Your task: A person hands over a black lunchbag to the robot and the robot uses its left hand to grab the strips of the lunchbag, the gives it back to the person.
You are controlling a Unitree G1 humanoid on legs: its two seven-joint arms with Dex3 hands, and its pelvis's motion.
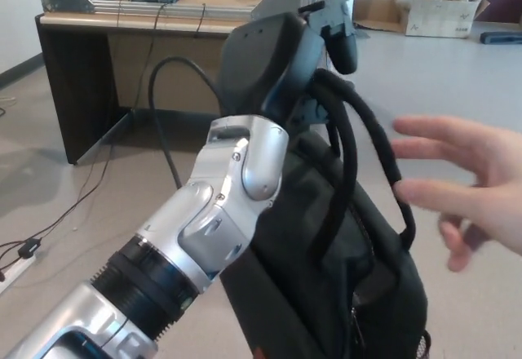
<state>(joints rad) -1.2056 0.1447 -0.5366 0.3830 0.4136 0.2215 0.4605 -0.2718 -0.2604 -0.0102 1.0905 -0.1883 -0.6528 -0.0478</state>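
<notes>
**Black straps hooked, bag hanging off my left hand**

Black webbing loops up over my left hand [285,57], and my fingers [338,37] are curled round those straps [355,143], clenched on them near the top of the loop. I hold them high so the lunchbag [342,285] can dangle free below my wrist instead of dragging on anything; its dark body hangs just beside my silver forearm, the zip side turned toward the lower right. Nothing supports it from underneath that I can see, so I judge the weight is on the straps.

From the right a person's hand [465,192] is spread open, fingers apart, close to the strap but not clearly touching it. My arm is stretched out toward that side, which suits a hand-back. My right hand does not show. Behind, a wooden desk [122,24] stands well apart.
</notes>
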